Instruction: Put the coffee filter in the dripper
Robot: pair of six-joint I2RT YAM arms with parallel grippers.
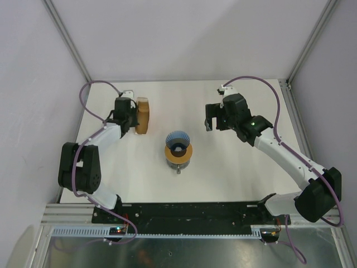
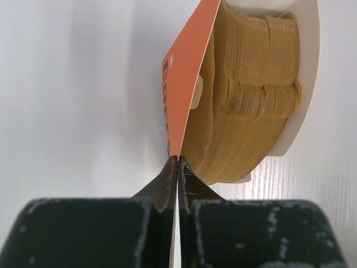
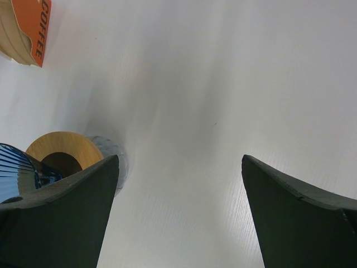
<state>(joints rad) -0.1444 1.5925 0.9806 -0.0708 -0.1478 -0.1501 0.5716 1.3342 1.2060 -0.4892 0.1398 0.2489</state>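
Left claw (image 2: 177, 167): fingers drawn together to a hairline gap, pinching the lower corner of the orange front card of the filter packet (image 2: 187, 72). The packet stands on edge in the far-left part of the desk (image 1: 234, 178), with the claw touching its left side. Coffee filters (image 2: 245, 100): a tan stack lodged inside the packet between the orange card and the white backing; none has been separated. Dripper (image 1: 178, 148): blue ribbed cone in a wooden ring collar, upright at mid-desk, slightly toward the near edge, well apart from the packet. Right claw (image 3: 179, 159): spread wide, holding nothing and touching nothing, above bare desk just right of the dripper.
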